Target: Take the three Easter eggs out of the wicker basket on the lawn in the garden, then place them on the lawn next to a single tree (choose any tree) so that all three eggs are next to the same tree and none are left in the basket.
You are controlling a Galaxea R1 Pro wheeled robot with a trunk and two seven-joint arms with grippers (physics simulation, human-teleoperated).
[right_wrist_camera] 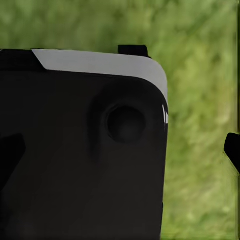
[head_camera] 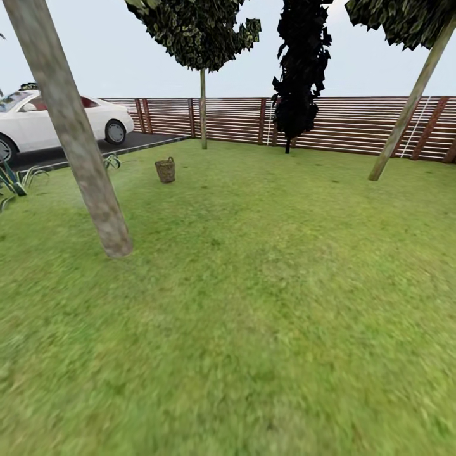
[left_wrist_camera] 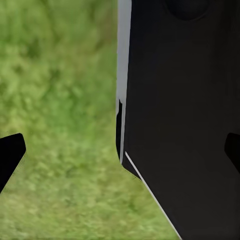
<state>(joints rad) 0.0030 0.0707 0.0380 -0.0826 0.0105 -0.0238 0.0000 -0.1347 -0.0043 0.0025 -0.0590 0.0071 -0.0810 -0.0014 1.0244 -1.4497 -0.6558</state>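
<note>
The robot is looking across the lawn [head_camera: 266, 304] at the wicker basket [head_camera: 165, 170], standing well beyond and right of the leaning tree [head_camera: 69, 133]; driving up squarely, with the basket within arms' reach, seems wise. Its contents are too far off to make out. The left gripper [left_wrist_camera: 120, 150] and right gripper [right_wrist_camera: 120, 150] are hanging spread and empty.

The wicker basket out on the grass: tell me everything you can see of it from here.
The small brown woven wicker basket stands upright on the green lawn, far off, beyond the leaning grey-brown tree trunk and near the driveway edge. It looks round, tapering slightly downward, with an open top and small loops at the rim. Nothing touches it but grass. Its contents are too distant to make out.
</note>
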